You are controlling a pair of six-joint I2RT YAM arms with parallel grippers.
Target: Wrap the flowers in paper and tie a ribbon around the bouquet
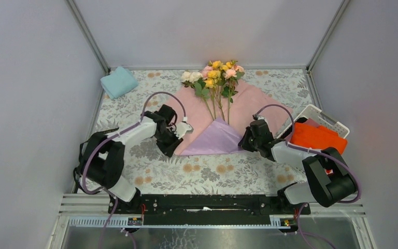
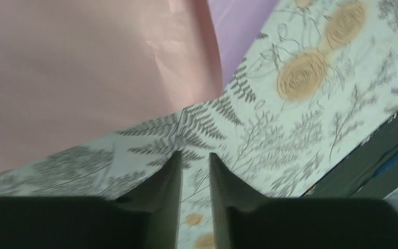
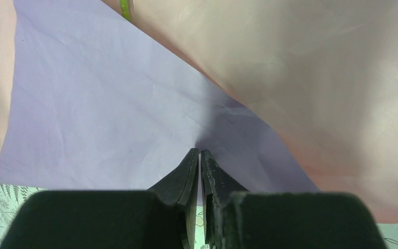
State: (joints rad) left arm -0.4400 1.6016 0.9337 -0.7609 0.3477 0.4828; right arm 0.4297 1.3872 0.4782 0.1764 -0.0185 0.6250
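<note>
The flowers, yellow, pink and white, lie with their stems on the paper, spread pink side up. Its near corner is folded over and shows lilac. My left gripper hovers at the sheet's left edge. In the left wrist view it stands open by a narrow gap, with nothing between the fingers and the paper ahead. My right gripper is at the lilac flap's right side. In the right wrist view it is shut on the paper. The ribbon and a wrapped bouquet are out of view.
A folded light blue cloth lies at the back left. A white basket with an orange cloth sits at the right, close behind my right arm. The flowered tablecloth covers the table, with walls on three sides.
</note>
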